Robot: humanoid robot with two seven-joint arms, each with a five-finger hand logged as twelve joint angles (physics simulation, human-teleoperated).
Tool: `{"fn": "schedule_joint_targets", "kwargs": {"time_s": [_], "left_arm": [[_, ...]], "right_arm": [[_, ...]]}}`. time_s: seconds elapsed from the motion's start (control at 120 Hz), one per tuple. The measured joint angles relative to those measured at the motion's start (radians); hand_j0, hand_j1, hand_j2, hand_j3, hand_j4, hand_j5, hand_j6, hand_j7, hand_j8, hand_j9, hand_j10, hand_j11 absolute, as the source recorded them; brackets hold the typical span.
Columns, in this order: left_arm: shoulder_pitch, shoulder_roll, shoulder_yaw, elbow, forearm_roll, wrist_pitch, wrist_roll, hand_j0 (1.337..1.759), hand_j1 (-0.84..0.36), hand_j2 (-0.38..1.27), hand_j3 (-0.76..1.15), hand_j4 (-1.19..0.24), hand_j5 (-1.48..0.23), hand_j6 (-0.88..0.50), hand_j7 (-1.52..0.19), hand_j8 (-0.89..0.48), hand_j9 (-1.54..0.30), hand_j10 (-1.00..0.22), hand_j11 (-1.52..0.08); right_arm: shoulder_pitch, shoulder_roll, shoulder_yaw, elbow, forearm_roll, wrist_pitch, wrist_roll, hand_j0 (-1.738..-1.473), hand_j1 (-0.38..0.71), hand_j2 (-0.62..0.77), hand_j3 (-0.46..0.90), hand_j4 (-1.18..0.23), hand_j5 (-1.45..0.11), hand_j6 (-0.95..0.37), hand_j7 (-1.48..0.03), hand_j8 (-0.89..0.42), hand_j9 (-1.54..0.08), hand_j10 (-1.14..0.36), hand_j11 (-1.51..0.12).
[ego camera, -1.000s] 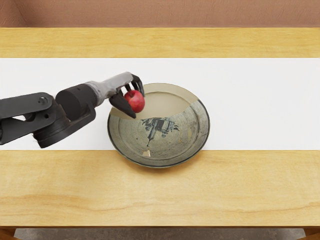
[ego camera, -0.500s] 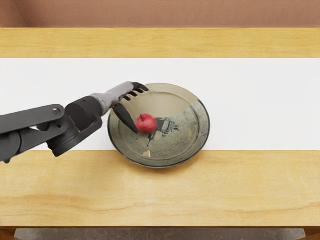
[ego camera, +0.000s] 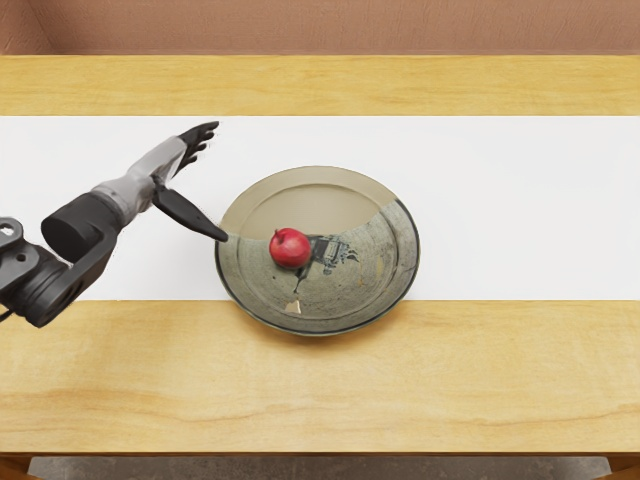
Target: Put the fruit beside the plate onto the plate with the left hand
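Judging from how things lie, the placing itself looks done: the red fruit (ego camera: 290,247) sits inside the plate (ego camera: 398,218), a little left of its middle and well clear of the rim. My left hand (ego camera: 172,172) is in the upper left of the frame, fingers spread and holding nothing. The long dark thumb points down and to the right, toward the plate's left edge.

What remains, as I read it, is to get the hand away cleanly. I want to lift up and toward the left of the frame, raising the thumb first so it cannot hook the rim and shove the plate across the white cloth (ego camera: 500,200). The fruit is round and would likely roll if the plate were jolted. The dished shape should bring it back toward the centre, but I would rather not test that. A slow move, with no sweep over the plate, seems right.

I cannot tell whether my thumb tip touches the rim or hangs just above it; the two overlap in this view. My arm (ego camera: 60,250) is cut off by the left edge of the frame, and my right arm does not show. The plate's glossy face carries a dark painted design beside the fruit that I cannot read. I also cannot make out what kind of fruit this is, nor the rest of the counter (ego camera: 320,390) past the frame's bottom edge.
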Motion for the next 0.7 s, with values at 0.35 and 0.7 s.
{"fn": "schedule_joint_targets", "kwargs": {"time_s": [0.35,0.7], "left_arm": [[0.118,0.053,0.004,0.088,-0.136,0.002,-0.423,1.658,0.33,0.01,0.00,-0.02,-0.03,-0.02,-0.03,-0.02,-0.03,-0.02,-0.03],[0.248,-0.030,0.007,0.275,-0.378,-0.002,-0.748,1.658,0.33,0.01,0.00,-0.01,-0.02,-0.01,-0.02,-0.01,-0.02,-0.01,-0.02]], "right_arm": [[0.000,0.000,0.000,0.000,0.000,0.000,0.000,-1.658,-0.35,0.00,0.00,0.00,0.00,0.00,0.00,0.00,0.00,0.00,0.00],[0.000,0.000,0.000,0.000,0.000,0.000,0.000,-1.658,-0.35,0.00,0.00,0.00,0.00,0.00,0.00,0.00,0.00,0.00,0.00]]}}
